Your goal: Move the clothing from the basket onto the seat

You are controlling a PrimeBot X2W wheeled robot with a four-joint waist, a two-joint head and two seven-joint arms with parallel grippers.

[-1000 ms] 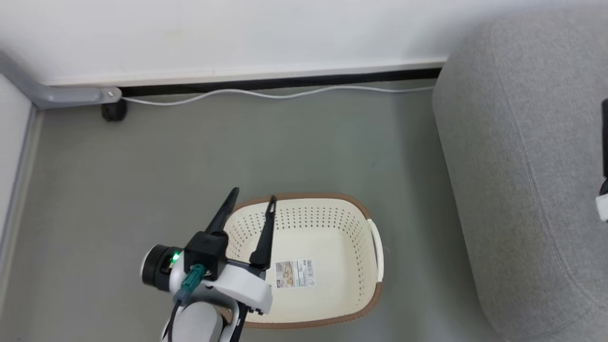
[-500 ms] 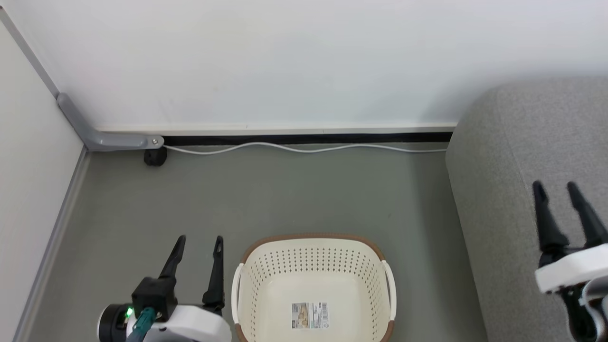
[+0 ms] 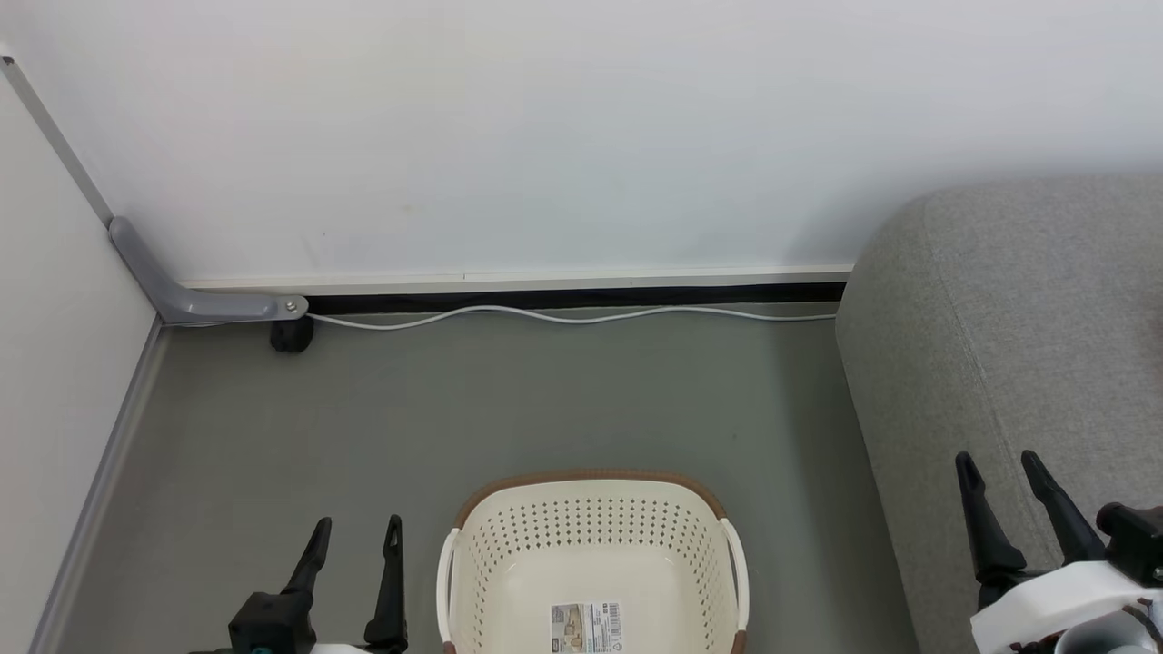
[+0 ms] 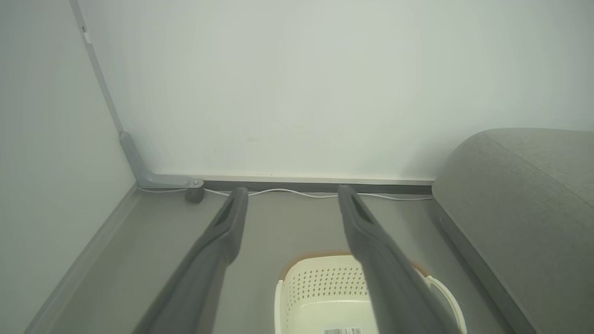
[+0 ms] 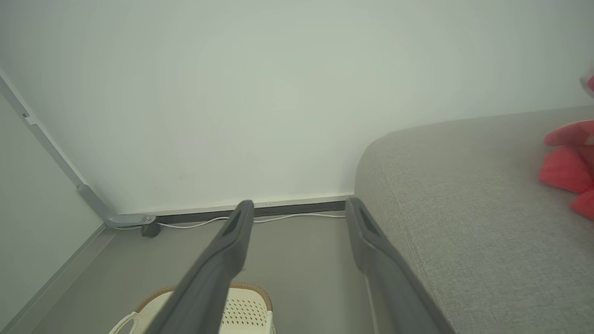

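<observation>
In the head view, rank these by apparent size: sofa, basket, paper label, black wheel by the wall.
1. Sofa, though cut off by the frame.
2. Basket, also cut off at the bottom.
3. Label and wheel: the label looks slightly bigger, but the wheel lies farther away, so unsure.

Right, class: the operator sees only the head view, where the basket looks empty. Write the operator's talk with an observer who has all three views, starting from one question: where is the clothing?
Operator: The basket has nothing in it. Where is the clothing?
Observer: In the right wrist view, the clothing, red, lies on top of the seat, at that view's right edge.
Operator: Is the right hand touching it?
Observer: No. In that view its fingers stand apart with nothing between them, well clear of the red cloth.
Operator: Is that all of it?
Observer: I cannot tell; the picture's edge cuts the cloth off.
</observation>
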